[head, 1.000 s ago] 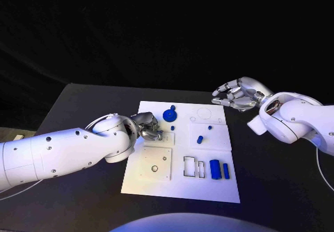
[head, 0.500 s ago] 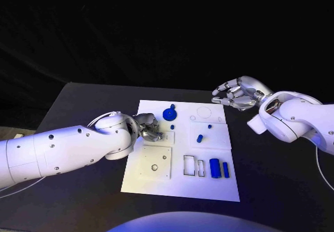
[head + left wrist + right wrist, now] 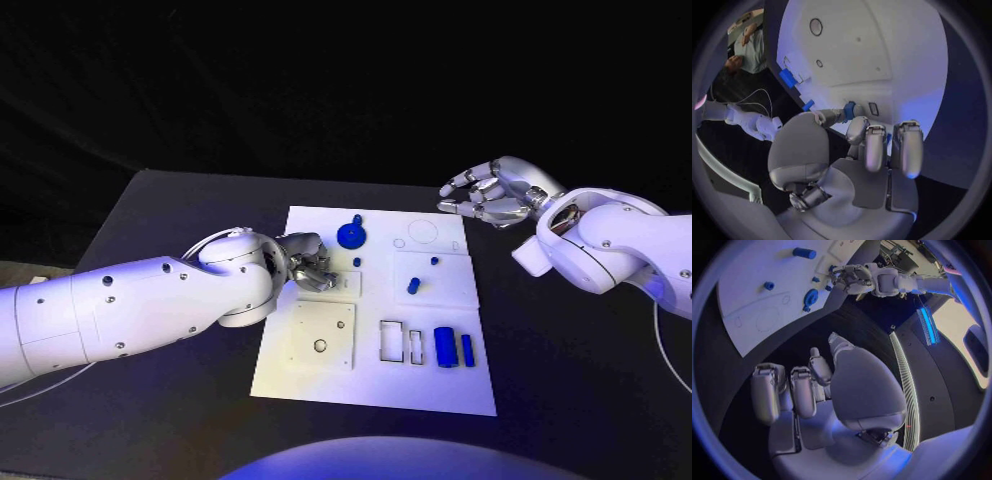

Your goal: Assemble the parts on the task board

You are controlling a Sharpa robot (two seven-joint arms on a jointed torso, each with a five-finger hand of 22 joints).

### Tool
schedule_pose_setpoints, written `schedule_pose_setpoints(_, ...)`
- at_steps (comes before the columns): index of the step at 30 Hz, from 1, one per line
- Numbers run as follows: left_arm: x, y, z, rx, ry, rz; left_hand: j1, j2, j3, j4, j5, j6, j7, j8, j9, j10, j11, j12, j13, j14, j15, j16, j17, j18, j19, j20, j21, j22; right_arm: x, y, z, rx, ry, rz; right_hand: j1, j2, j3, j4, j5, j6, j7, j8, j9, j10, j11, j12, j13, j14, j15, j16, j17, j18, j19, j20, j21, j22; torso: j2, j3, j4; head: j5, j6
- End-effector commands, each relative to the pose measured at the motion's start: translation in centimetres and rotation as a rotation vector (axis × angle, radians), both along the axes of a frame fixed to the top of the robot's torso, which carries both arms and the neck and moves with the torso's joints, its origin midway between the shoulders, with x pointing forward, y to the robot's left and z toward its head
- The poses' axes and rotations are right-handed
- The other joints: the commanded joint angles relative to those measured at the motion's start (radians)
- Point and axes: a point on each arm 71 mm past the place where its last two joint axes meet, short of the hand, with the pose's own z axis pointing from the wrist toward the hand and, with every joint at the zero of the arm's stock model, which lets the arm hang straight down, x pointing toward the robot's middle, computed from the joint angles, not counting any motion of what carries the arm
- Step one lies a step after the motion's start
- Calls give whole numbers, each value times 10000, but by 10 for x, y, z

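The left hand is low over the white board, at its left side, and pinches a small blue piece in its fingertips. The right hand floats above the black table past the board's far right corner, fingers curled in, holding nothing. A round blue piece and two blue bars lie on the board.
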Motion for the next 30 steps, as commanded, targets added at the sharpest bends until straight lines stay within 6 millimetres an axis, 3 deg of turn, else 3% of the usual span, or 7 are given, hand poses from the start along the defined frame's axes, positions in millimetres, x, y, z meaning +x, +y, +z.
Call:
schedule_pose_setpoints(1,-3,-2,-4,316,344,-331,57,12,1904,-1855,-68,260,-330,32,-10,10,6,-31,-11,952,-90,31,2216,-90,42,-32,10,1024,-1,1,-1,-93,36,158,-40,29,-34,46,52,74,-5,61,13,-40,6,-38,3,725,-72,-61,1386,122,230,-18,-46,1781,4,-3,-1,5,-5)
schedule_pose_setpoints(30,-1,-1,-6,403,851,-374,85,46,1905,-1814,-119,239,-315,12,-34,-42,17,-97,-114,944,-86,16,2188,-74,-6,-40,-22,954,-1,0,-1,-102,47,125,-62,54,-42,46,63,74,-7,67,10,-46,3,-47,-8,722,-76,-70,1369,128,217,-22,-70,1767,-2,7,-4,-11,-54)
